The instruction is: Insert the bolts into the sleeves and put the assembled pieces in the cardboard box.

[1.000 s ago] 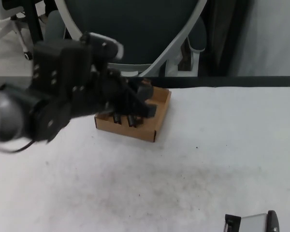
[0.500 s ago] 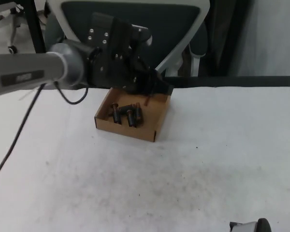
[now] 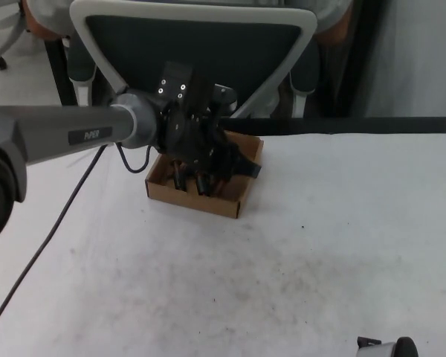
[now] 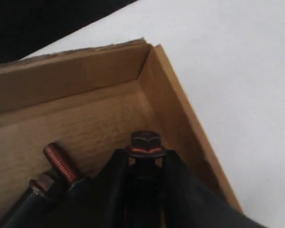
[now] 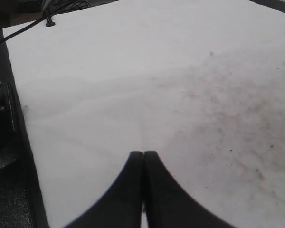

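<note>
The cardboard box stands at the back left of the white bench. My left gripper is down inside it, shut on an assembled piece whose hex bolt head sticks out between the black fingers, close to a box corner. Another assembled piece with a red threaded end lies on the box floor beside it; dark pieces lie in the box under the arm. My right gripper is shut with nothing in it, low over the bare bench.
An office chair stands behind the bench's dark back edge. The left arm's cable trails over the bench's left side. Part of the right arm pokes in at the front right. A cable lies past the bench edge.
The left arm swung from near the camera to behind the box, then came down into it with the piece. The right arm slid lower at the front edge.
</note>
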Controlling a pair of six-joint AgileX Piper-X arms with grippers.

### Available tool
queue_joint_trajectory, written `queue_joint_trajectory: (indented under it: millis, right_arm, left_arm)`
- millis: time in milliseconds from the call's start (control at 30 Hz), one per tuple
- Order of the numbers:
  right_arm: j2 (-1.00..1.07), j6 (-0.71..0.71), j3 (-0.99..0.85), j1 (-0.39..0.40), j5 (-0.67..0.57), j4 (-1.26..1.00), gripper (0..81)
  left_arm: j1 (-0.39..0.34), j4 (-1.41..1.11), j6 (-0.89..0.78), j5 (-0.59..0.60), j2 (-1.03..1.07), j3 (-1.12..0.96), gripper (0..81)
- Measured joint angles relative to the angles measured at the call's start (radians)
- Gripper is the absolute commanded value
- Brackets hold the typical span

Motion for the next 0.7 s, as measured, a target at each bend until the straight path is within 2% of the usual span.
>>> queue_joint_trajectory:
  millis: [267,367,533,600,700]
  right_arm:
    - [0.0,0.0,0.001,0.0,0.001,0.01,0.2]
    - [0.0,0.0,0.001,0.0,0.001,0.01,0.2]
    - [0.0,0.0,0.002,0.0,0.001,0.01,0.2]
    - [0.0,0.0,0.002,0.0,0.001,0.01,0.2]
    - [0.0,0.0,0.002,0.0,0.001,0.01,0.2]
  left_arm:
    - [0.009,-0.003,0.0,0.008,0.029,-0.013,1.4]
    - [0.009,-0.003,0.002,0.045,0.029,-0.013,12.8]
    - [0.009,-0.003,-0.009,0.074,0.029,-0.013,44.9]
    - [0.009,-0.003,-0.017,0.068,0.029,-0.015,48.2]
    - [0.009,-0.003,-0.024,0.057,0.029,-0.014,43.8]
